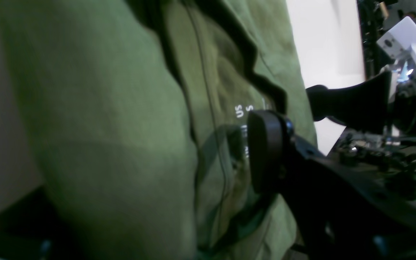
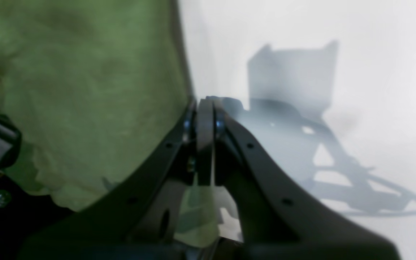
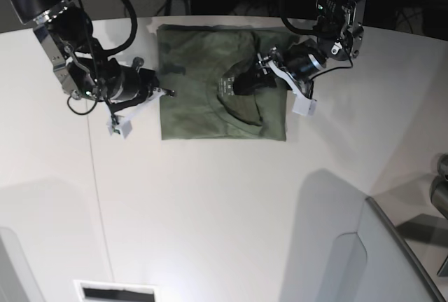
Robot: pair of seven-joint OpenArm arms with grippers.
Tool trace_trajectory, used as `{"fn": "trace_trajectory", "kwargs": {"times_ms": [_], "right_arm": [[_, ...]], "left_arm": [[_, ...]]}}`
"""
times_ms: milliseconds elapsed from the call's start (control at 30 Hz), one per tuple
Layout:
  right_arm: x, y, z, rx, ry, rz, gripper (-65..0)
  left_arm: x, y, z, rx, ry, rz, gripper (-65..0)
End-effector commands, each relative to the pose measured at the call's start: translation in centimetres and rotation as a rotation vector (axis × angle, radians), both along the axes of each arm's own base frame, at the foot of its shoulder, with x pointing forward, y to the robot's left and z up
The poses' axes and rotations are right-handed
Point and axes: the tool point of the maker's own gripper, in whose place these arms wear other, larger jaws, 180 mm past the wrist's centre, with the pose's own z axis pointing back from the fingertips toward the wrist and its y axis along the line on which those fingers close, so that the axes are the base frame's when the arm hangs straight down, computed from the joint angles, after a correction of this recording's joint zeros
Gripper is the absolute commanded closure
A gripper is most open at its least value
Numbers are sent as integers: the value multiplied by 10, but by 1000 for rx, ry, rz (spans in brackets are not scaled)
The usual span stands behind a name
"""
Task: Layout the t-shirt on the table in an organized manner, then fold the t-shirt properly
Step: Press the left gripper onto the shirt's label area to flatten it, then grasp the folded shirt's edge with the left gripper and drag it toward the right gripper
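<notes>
In the base view, the black right gripper sits at centre left, beside the left edge of the olive-green cotton t-shirt. The shirt lies folded into a rectangle at upper centre of the white smooth table, long axis left-right. Only the right wrist view shows those jaws pressed together, empty. The left wrist view shows the white neck label; there the black left gripper over the collar stands apart.

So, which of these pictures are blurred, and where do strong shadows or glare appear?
Right wrist view: soft all over, with a dark shadow of the right gripper on the table. Left wrist view: dim, the t-shirt blurred up close. Base view: sharp, with a bright glare patch on the near tabletop.
</notes>
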Motion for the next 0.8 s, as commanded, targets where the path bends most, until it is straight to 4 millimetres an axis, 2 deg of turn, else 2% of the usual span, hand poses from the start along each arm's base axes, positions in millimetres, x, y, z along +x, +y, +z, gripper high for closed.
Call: {"fn": "trace_trajectory", "kwargs": {"times_ms": [0,33,100,267,300,433,533,633,767], "right_arm": [[10,-1,8,5,-34,5,0],[7,-1,6,5,-27,5,0],[5,-1,5,5,-24,5,0],[5,-1,5,5,-23,6,0],[5,-1,5,5,-23,6,0],[5,-1,5,5,-23,6,0],[4,-1,5,5,-22,6,0],[4,-1,5,5,-22,6,0],[4,-1,5,5,-22,6,0]], "left_arm": [[-28,7,-29,105,138,-65,-341],[-30,7,-31,104,147,-62,-339],[-31,7,-33,101,153,-59,-290],[-23,3,-33,94,152,-62,-33],[-21,2,-33,91,151,-61,0],[-13,-2,-32,84,147,-62,0],[-9,4,-30,104,139,-67,0],[3,19,-27,208,101,-125,0],[3,35,-36,387,122,-263,0]]}}
